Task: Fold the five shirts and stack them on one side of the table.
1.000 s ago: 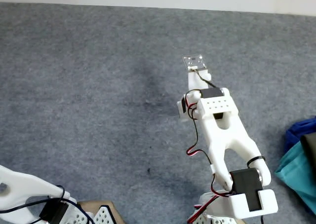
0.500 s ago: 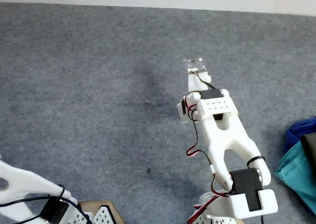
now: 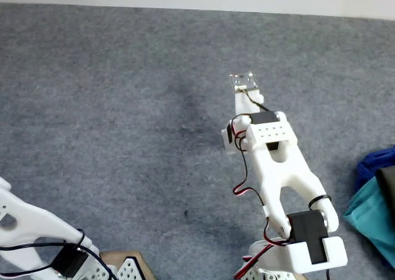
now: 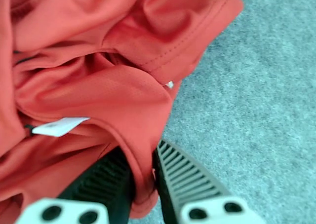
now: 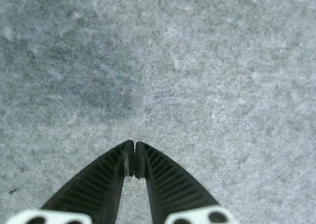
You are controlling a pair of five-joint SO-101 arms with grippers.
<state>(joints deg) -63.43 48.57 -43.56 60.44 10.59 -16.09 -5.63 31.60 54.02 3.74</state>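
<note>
A crumpled red shirt (image 4: pixel 89 71) with a white label (image 4: pixel 59 127) lies on the grey table (image 4: pixel 256 95) in the left wrist view. My left gripper (image 4: pixel 143 160) is shut on a fold at the shirt's edge, with the cloth pinched between its black ribbed fingers (image 4: pixel 185 177). In the high view the left arm (image 3: pixel 31 230) sits at the bottom left corner. My right gripper (image 5: pixel 131 159) is shut with nothing in it, its tips touching just above the bare grey table (image 5: pixel 197 61). From above, the right gripper (image 3: pixel 242 80) is over the middle of the table.
At the right edge of the high view lie a blue shirt (image 3: pixel 376 160) and a teal shirt (image 3: pixel 370 215), with a dark item (image 3: pixel 387 184) between them. A brown box corner (image 3: pixel 120 258) shows at the bottom by the left arm's base.
The left arm has shifted slightly at the bottom left corner of the high view. The right arm has stayed where it was.
</note>
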